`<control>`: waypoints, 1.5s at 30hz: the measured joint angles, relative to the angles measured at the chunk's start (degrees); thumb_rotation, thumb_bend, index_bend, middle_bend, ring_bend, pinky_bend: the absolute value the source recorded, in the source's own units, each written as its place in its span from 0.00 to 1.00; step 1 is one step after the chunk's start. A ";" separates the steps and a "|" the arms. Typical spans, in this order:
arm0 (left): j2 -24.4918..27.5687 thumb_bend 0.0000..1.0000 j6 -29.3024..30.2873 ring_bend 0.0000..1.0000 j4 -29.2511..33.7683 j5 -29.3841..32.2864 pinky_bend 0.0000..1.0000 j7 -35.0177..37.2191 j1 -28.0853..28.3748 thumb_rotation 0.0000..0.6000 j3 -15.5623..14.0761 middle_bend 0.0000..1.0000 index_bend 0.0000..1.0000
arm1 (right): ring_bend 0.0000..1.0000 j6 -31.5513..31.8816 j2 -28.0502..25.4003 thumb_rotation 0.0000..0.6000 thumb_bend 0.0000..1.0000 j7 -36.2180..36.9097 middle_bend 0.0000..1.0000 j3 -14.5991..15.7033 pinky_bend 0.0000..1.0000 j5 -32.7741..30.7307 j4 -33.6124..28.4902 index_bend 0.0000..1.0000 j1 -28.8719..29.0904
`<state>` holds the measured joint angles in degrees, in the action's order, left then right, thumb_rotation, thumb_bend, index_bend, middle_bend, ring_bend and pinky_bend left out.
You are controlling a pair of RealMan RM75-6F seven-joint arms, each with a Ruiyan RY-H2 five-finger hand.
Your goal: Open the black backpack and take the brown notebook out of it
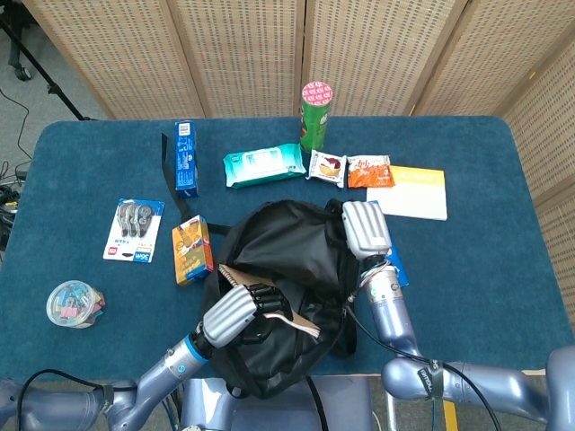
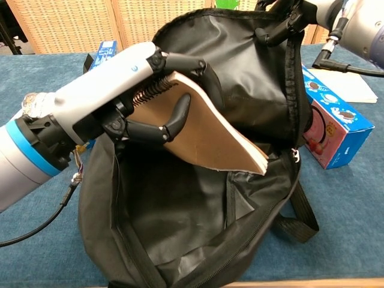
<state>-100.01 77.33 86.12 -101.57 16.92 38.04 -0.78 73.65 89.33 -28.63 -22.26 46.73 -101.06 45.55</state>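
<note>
The black backpack (image 1: 286, 260) (image 2: 198, 222) lies open at the table's near middle, its mouth gaping toward me. My left hand (image 1: 235, 310) (image 2: 114, 99) grips the brown spiral notebook (image 2: 201, 135) (image 1: 274, 310) by its wire-bound edge. The notebook is tilted and raised over the bag's opening, its far corner still within the rim. My right hand (image 1: 364, 229) (image 2: 288, 18) holds the backpack's upper rim and keeps the flap lifted.
A blue cookie box (image 2: 330, 129) lies right of the bag, an orange box (image 1: 191, 250) left of it. Further back are a green can (image 1: 315, 115), wipes pack (image 1: 262, 165), snack packs (image 1: 368, 171), yellow pad (image 1: 418, 191). Correction tapes (image 1: 137, 230) and a clip tub (image 1: 74, 303) sit left.
</note>
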 measured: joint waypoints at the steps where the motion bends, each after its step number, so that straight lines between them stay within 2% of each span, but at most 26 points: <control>1: 0.11 0.72 0.11 0.39 0.45 0.07 0.48 0.94 -0.07 1.00 -0.05 0.54 0.82 | 0.54 -0.02 -0.01 1.00 0.67 -0.01 0.66 0.09 0.51 0.07 0.05 0.65 -0.02; 17: 0.16 0.72 1.92 0.39 5.98 1.62 0.48 9.85 -0.92 1.00 1.55 0.54 0.82 | 0.54 0.40 0.15 1.00 0.67 -0.52 0.66 0.39 0.51 0.31 0.26 0.65 -0.11; 30: 3.55 0.72 5.57 0.39 11.90 1.83 0.48 13.57 -1.93 1.00 4.89 0.54 0.82 | 0.54 0.62 0.42 1.00 0.67 -0.82 0.66 0.38 0.51 0.32 0.21 0.65 -0.09; 36: 6.54 0.72 6.38 0.39 14.04 2.39 0.48 13.89 -2.36 1.00 6.33 0.54 0.82 | 0.54 0.72 0.63 1.00 0.67 -1.12 0.66 0.50 0.51 0.38 -0.05 0.65 -0.02; 41: 11.61 0.72 7.39 0.39 16.63 3.62 0.48 13.29 -3.26 1.00 8.19 0.54 0.82 | 0.54 0.48 0.56 1.00 0.67 -1.02 0.66 0.93 0.51 0.65 -0.09 0.65 -0.18; 45: 16.13 0.72 7.97 0.39 20.08 7.21 0.48 11.14 -4.63 1.00 10.13 0.54 0.82 | 0.54 0.09 0.51 1.00 0.67 -0.96 0.66 1.54 0.51 1.19 0.06 0.65 -0.29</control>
<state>-83.88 85.30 106.20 -94.37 28.06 33.41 9.36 73.74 89.84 -29.59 -20.72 47.92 -101.00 45.26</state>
